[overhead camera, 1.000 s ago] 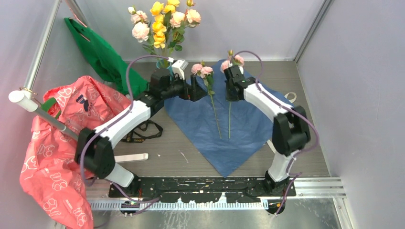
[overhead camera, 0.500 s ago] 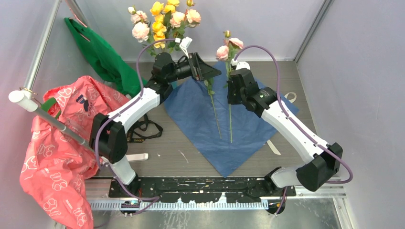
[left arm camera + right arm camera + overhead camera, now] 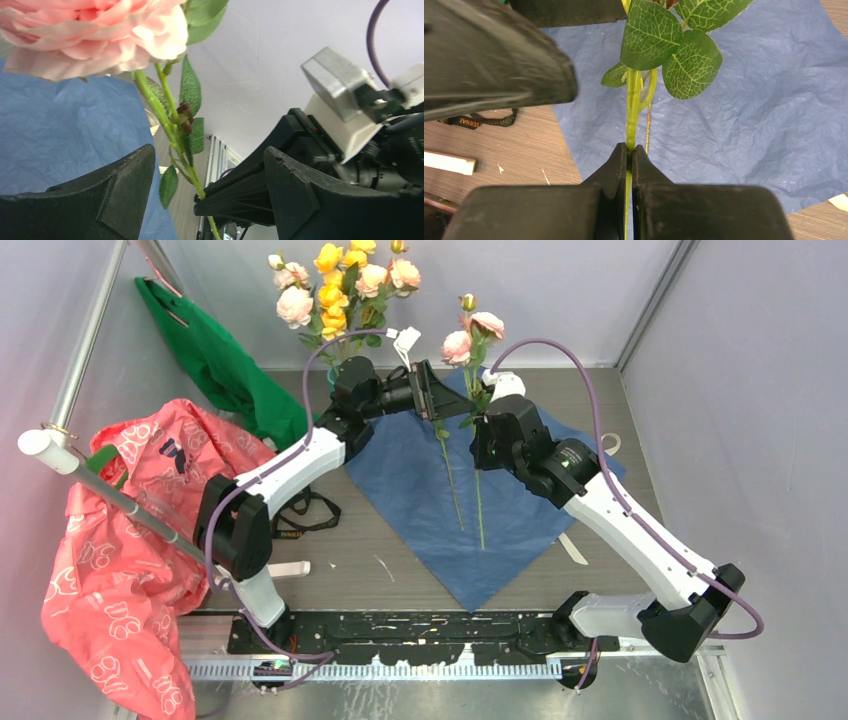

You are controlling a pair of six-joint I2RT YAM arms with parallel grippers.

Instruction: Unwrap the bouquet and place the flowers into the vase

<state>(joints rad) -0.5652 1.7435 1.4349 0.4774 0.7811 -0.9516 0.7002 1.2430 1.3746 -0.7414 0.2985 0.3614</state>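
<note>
The flowers lie in three places. One long-stemmed pale pink artificial rose [image 3: 458, 346] [image 3: 90, 35] is held above the creased blue paper sheet [image 3: 420, 495] [image 3: 749, 110] [image 3: 50, 125], which is spread flat on the grey wood-grain table [image 3: 390, 560]. The right gripper [image 3: 480, 440] [image 3: 630, 150] is clamped on this rose's green stem just below a cluster of veined leaves [image 3: 659, 50]; its black fingers [image 3: 614, 170] are pressed together with only the stem between them. The stem's lower end hangs above the paper. The left gripper [image 3: 438, 405] [image 3: 207, 160] reaches in from the left at leaf height with its fingers [image 3: 125, 180] wide apart. The held stem is just beyond their tips, nearer one finger; whether it touches that finger cannot be told. A second green-stemmed flower [image 3: 450, 480] lies flat on the paper just left of the held stem, its head hidden behind the left gripper. A bunch of pink and yellow-orange roses [image 3: 335, 285] stands upright at the far edge, its base hidden behind the left arm. Further out, a green cloth bag [image 3: 215, 355] leans in the far-left corner. A red-pink printed plastic bag [image 3: 120, 540] hangs over a metal pole [image 3: 85, 340] on the left. A black strap [image 3: 295, 515] and a white strip [image 3: 275, 568] lie on the table beside the left arm.
</note>
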